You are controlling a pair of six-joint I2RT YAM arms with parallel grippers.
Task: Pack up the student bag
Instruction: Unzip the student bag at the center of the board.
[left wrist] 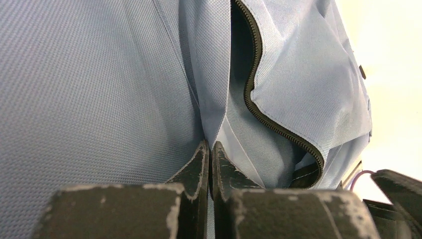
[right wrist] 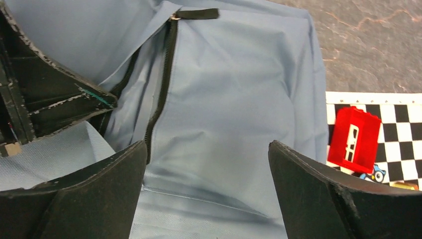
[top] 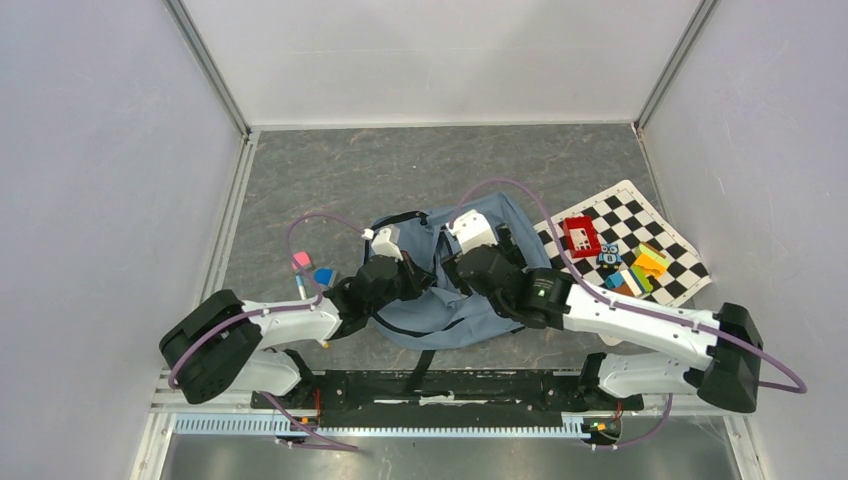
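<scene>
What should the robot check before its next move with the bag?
1. Left hand grips the student bag: ok, it is shut on a fold of the fabric.
2. Right hand is free: ok, it is open over the bag and holds nothing.
3. Zipper is undone: ok, it gapes beside the pinched fold.
4. Opening is wide enough to drop things in: cannot tell.
5. Something to pack is close: ok, a red block lies on the checkered mat beside the bag.
6. Bag has room inside: cannot tell, the inside is hidden.
</scene>
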